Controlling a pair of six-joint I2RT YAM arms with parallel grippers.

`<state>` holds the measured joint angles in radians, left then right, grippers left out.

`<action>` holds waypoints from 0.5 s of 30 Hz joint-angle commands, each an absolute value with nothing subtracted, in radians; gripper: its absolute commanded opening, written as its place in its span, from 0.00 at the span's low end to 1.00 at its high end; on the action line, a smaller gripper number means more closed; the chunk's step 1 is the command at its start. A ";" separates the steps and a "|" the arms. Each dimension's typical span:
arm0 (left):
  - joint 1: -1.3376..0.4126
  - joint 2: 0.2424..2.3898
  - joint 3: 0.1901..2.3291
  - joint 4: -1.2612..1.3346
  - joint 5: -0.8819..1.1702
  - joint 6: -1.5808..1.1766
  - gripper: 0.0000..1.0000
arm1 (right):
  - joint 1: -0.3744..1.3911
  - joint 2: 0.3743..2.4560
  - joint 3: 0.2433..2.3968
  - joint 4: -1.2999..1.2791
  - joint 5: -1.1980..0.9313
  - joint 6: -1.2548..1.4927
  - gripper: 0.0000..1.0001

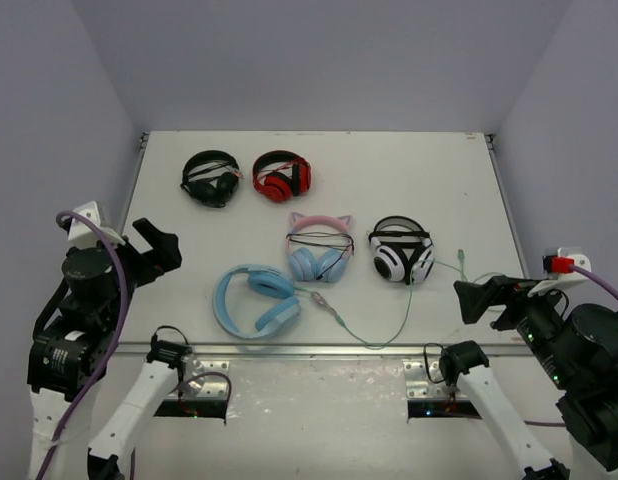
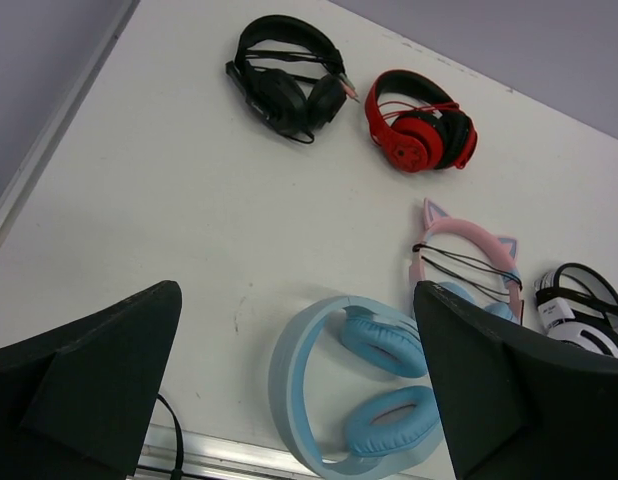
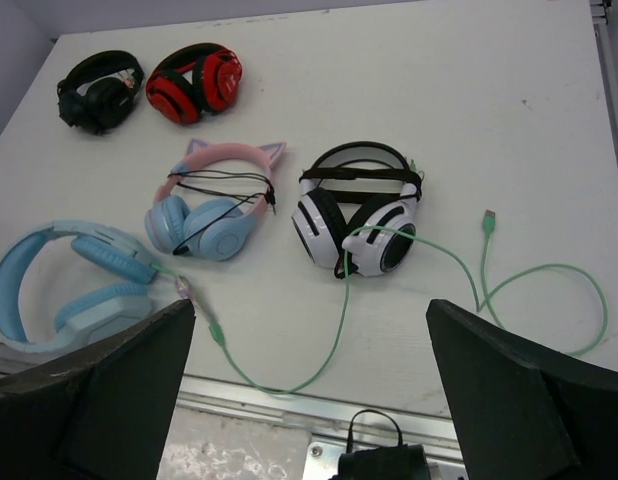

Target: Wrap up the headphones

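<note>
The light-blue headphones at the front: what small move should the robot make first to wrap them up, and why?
Probably lower the right gripper toward the plug of the green cable. It and the left gripper hang open and empty, while that cable runs loose from the light-blue headphones, crossing the white-and-black headphones, with its free end on the right arm's side.

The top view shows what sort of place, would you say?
Likely a robot lab cell: plain white table, bare pale walls, five headphone sets laid out, light-blue headphones nearest.
</note>
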<state>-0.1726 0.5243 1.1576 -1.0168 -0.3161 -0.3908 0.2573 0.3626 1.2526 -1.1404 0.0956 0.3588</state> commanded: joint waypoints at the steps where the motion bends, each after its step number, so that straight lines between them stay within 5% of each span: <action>1: -0.192 0.520 1.180 -1.000 -0.269 -0.381 1.00 | 0.255 0.368 1.236 -1.071 0.092 0.342 0.99; 15: -0.281 0.844 1.134 -1.000 -0.193 -0.350 1.00 | 0.256 0.425 1.105 -1.022 0.014 0.405 0.99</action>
<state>-0.2699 0.7853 1.1500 -1.0431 -0.2134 -0.3634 0.2573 0.3817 1.1435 -1.0843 0.0326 0.3817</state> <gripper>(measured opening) 0.999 0.992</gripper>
